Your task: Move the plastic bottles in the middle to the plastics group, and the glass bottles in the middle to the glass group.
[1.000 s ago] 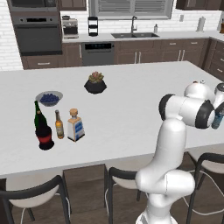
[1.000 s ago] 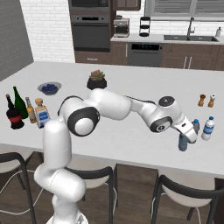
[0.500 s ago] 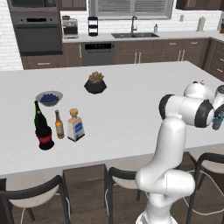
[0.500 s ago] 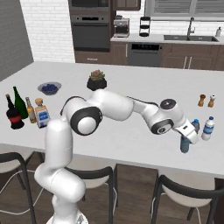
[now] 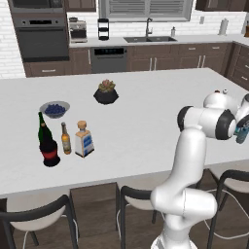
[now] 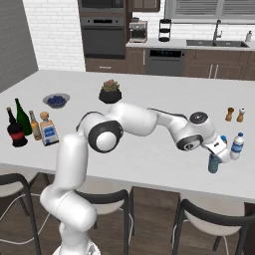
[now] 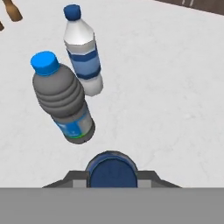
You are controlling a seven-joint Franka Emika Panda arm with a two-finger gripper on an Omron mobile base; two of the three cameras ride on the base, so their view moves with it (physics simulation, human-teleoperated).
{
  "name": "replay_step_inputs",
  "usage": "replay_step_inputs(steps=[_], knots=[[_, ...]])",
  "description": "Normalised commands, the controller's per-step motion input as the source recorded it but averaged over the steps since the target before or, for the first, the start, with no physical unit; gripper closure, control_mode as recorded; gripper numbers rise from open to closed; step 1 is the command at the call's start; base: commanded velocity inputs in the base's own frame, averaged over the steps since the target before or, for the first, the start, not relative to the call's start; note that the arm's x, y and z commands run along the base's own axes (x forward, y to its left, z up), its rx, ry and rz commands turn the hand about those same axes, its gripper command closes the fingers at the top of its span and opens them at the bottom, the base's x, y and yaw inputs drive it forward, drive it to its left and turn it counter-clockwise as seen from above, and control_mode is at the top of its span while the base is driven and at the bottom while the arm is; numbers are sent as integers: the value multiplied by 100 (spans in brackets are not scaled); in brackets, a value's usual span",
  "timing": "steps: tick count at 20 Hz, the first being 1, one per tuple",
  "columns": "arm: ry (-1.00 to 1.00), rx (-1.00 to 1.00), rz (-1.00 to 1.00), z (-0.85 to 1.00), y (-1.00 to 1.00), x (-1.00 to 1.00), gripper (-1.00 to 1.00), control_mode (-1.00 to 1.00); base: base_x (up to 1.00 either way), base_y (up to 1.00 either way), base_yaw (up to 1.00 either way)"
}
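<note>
— Left base view: behind the arm on its left side, facing forward and down over the white island counter (image 5: pixel 141 121) toward the back wall's sink (image 5: pixel 148 39) and oven (image 5: pixel 41 36).
— And the right base view?
— Mirrored — behind and to the right, same forward-down tilt, same counter (image 6: pixel 149 154), same oven (image 6: pixel 102 35). Shared by both: the potted plant (image 5: pixel 106 92) (image 6: pixel 110 91), the blue bowl (image 5: pixel 54 109) (image 6: pixel 56 100), the bottle cluster at the far left.
— Hand view?
— Very near, looking steeply down along the gripper (image 7: pixel 112 173) at two water bottles (image 7: pixel 83 54) on the counter; tilted relative to the room.
</note>
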Motion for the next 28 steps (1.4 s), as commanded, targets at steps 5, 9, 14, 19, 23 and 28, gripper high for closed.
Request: replay_step_inputs(steps=[5, 9, 14, 19, 23, 28], knots=[[0, 8, 0, 0, -5, 3, 100, -100, 0, 0, 0], [0, 2, 0, 0, 0, 1, 100, -100, 0, 0, 0], [0, 0, 0, -1, 0, 0, 100, -100, 0, 0, 0], [0, 0, 0, -14, 0, 6, 100, -100, 0, 0, 0], [0, 0, 0, -11, 0, 11, 100, -100, 0, 0, 0], [0, 0, 0, -16, 0, 9, 100, -100, 0, 0, 0]])
